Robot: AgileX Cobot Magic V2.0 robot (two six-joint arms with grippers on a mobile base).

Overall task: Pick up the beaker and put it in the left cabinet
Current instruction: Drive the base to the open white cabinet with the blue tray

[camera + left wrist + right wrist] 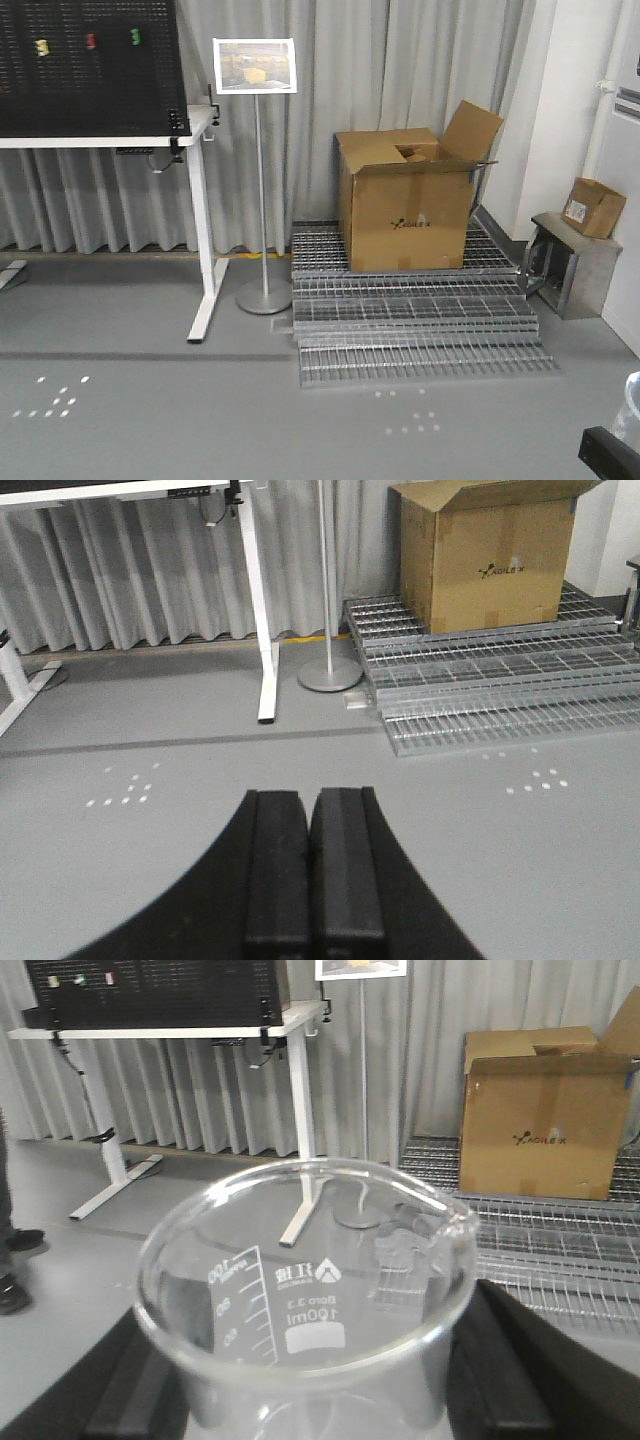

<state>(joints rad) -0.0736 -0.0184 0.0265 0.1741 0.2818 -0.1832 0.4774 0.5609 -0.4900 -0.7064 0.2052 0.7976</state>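
Standing seemingly upright, mouth upward, the beaker sits in the right tool.

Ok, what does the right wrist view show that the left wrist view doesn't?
Only the right wrist view: the beaker, clear glass marked 100ml, held between the black pads of the right tool, plus the black pegboard above the desk top. Only the left wrist view: the left tool, shut and empty, and white dots on the floor. Both: the cardboard box on the metal grates, the white desk leg, the sign stand base and the grey curtain.
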